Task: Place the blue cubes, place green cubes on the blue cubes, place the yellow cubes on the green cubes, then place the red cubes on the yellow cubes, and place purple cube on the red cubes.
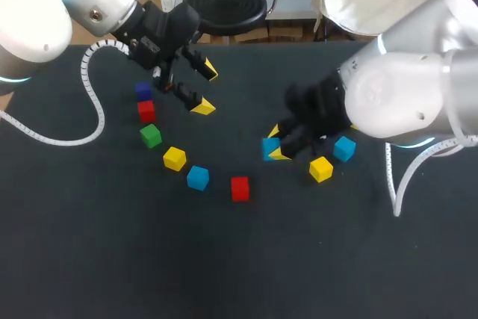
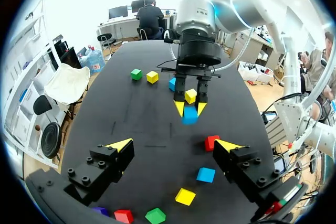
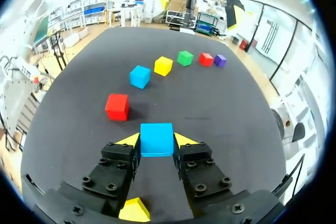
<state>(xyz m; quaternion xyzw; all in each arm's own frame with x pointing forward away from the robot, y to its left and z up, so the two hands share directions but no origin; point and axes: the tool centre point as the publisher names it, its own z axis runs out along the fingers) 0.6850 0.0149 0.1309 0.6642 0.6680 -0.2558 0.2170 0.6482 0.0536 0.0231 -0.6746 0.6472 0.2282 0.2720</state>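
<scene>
Jaws of right arm grip blue cube [image 3: 156, 139] low at desk [image 1: 112, 259], right of centre.
Left jaws hang open, far left. Likely risk: opening could nudge yellow cube [image 1: 321, 169] nearby.

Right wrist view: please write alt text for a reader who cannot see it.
The right gripper is shut on a blue cube. Ahead, on the black table, lie a red cube, then a curved row: second blue cube, yellow cube, green cube, second red cube, purple cube.
</scene>
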